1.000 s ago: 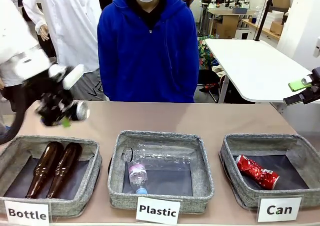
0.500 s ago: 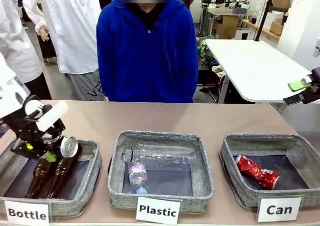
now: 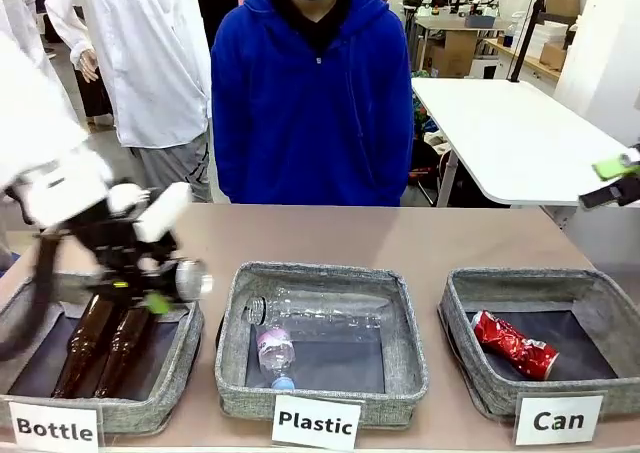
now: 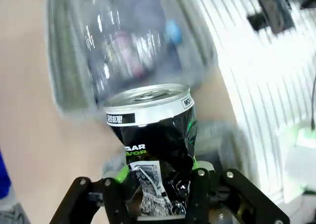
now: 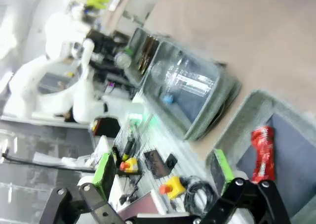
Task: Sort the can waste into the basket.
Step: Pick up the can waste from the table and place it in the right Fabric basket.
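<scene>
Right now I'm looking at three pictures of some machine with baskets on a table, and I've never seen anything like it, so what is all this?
It's a two-armed robot sorting rubbish, with a person in a blue hoodie watching across the table. One picture looks over the table; the other two come from cameras on each wrist. Three grey baskets hold brown glass bottles, clear plastic bottles and, in the basket labelled Can, a crushed red can. The left gripper is shut on a dented black can, above the edge of the Bottle basket. The right gripper is open, holding nothing.
</scene>
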`<action>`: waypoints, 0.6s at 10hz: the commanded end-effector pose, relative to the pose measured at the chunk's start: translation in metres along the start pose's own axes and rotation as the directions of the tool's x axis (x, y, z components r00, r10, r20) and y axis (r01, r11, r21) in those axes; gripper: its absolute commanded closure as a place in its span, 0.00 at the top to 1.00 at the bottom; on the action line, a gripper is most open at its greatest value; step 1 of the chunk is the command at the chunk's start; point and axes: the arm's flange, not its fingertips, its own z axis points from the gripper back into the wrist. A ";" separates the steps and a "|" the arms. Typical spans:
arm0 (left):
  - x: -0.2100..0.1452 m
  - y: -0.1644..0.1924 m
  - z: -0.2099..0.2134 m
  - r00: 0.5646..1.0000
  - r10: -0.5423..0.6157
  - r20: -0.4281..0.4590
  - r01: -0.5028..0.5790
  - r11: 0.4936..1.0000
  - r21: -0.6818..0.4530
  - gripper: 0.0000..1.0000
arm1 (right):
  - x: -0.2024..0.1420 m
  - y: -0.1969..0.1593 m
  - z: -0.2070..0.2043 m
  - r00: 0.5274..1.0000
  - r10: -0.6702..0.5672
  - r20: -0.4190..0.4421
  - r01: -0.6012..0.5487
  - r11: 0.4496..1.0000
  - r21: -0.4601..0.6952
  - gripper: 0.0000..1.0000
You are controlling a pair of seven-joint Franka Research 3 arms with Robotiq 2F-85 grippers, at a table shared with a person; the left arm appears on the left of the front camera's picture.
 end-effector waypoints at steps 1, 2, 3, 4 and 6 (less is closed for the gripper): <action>0.104 0.033 -0.001 0.998 -0.001 0.060 0.001 1.000 -0.006 0.38 | -0.015 0.012 0.040 0.983 -0.052 -0.176 0.052 0.999 -0.003 1.00; 0.159 0.042 0.003 1.000 0.022 0.020 -0.022 0.999 0.044 0.38 | -0.028 0.010 0.057 0.984 -0.102 -0.144 0.085 0.989 -0.121 1.00; 0.202 0.051 0.007 1.000 0.009 0.029 -0.011 0.998 0.058 0.38 | -0.047 0.008 0.077 0.980 -0.128 -0.153 0.087 0.964 -0.249 1.00; 0.240 0.065 0.009 0.999 -0.001 0.037 -0.001 0.999 0.050 0.38 | -0.067 0.004 0.098 0.978 -0.129 -0.166 0.064 0.934 -0.352 1.00; 0.324 0.099 -0.012 0.997 -0.013 0.070 0.014 1.000 -0.009 0.38 | -0.111 -0.002 0.133 0.976 -0.119 -0.180 0.031 0.902 -0.430 1.00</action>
